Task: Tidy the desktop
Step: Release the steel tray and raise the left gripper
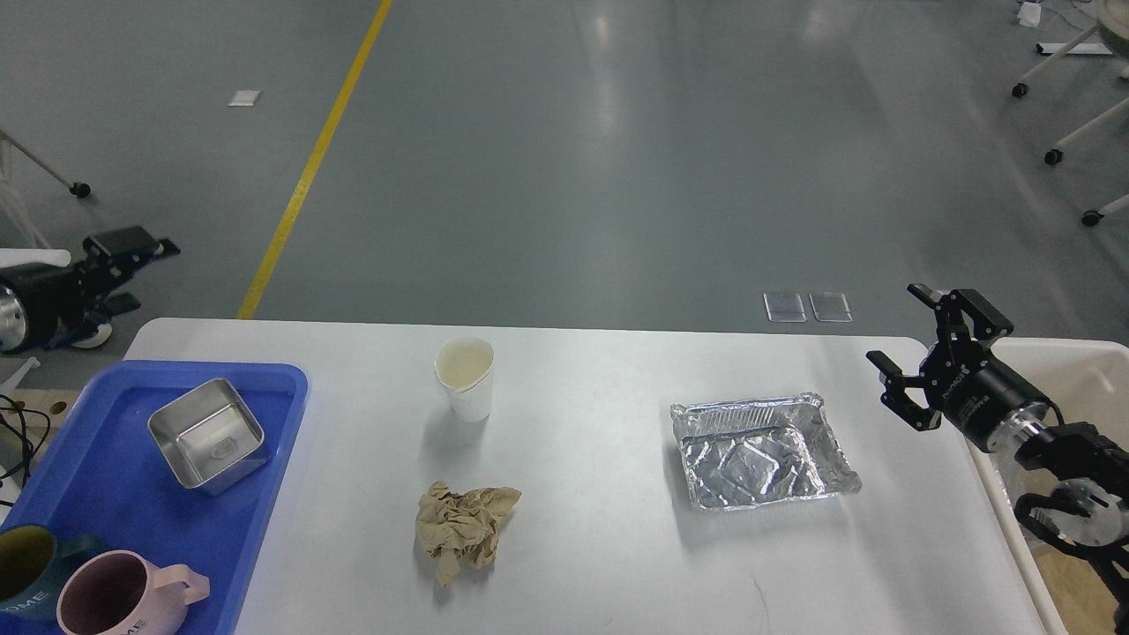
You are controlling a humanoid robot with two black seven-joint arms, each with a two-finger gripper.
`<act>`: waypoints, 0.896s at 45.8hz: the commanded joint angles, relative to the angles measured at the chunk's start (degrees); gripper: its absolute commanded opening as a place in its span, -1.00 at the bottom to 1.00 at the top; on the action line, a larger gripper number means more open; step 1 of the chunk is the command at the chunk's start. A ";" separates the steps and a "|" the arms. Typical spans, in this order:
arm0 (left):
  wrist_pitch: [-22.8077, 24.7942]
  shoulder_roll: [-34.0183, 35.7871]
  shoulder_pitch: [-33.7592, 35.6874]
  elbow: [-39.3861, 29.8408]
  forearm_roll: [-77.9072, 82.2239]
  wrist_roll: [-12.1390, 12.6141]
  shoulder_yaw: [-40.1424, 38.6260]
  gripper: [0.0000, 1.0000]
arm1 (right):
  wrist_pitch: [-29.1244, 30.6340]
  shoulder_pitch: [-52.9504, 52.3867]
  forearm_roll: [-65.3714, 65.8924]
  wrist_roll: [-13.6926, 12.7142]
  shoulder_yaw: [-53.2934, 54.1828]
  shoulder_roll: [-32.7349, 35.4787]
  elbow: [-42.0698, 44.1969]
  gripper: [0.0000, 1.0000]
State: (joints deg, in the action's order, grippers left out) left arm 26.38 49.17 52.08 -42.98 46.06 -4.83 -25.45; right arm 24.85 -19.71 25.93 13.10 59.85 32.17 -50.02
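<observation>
The white desktop [609, 547] carries a white paper cup [465, 377] standing upright at mid-back, a crumpled brown paper [465, 527] in front of it, and an empty foil tray [763, 450] to the right. My left gripper [152, 275] is open and empty, raised off the table's back left corner, above the floor. My right gripper [895, 326] is open and empty, hovering over the table's right edge, right of the foil tray.
A blue plastic tray [273, 397] on the left holds a square steel container [209, 434], a pink mug [123, 595] and a dark mug [26, 573]. A beige bin [1080, 366] stands off the table's right edge under my right arm.
</observation>
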 commanded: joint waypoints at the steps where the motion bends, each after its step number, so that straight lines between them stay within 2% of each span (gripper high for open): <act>1: 0.52 -1.70 9.35 0.00 -0.10 3.86 -0.30 0.93 | -0.24 -0.15 0.00 0.00 0.00 0.00 0.01 1.00; 7: -1.59 -7.06 13.05 0.09 -3.25 4.21 -3.11 0.93 | -0.33 -0.24 0.00 0.00 0.00 -0.09 0.01 1.00; 13: -10.63 -11.98 12.79 0.53 -10.46 4.83 -8.65 0.93 | -0.33 -0.15 0.00 0.00 0.00 0.00 0.01 1.00; 18: -14.60 -16.47 12.35 0.88 -15.64 3.86 -11.55 0.93 | -0.33 -0.15 0.00 0.00 0.00 0.00 0.01 1.00; 30: -14.69 -20.77 5.06 1.67 -34.53 3.33 -22.35 0.93 | -0.33 -0.24 0.00 0.00 0.00 0.09 0.01 1.00; 36: -14.16 -23.41 1.19 5.45 -38.77 2.02 -29.82 0.93 | -0.42 -0.50 0.00 0.00 0.00 0.09 0.01 1.00; 41: -8.03 -23.77 -2.93 6.06 -39.12 0.70 -34.22 0.93 | -0.42 -0.59 -0.09 0.00 0.00 0.00 -0.17 1.00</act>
State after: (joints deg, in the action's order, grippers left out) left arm 12.90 26.05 53.18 -37.94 7.78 -2.78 -55.01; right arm 24.46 -20.19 25.92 13.10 59.86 32.26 -50.02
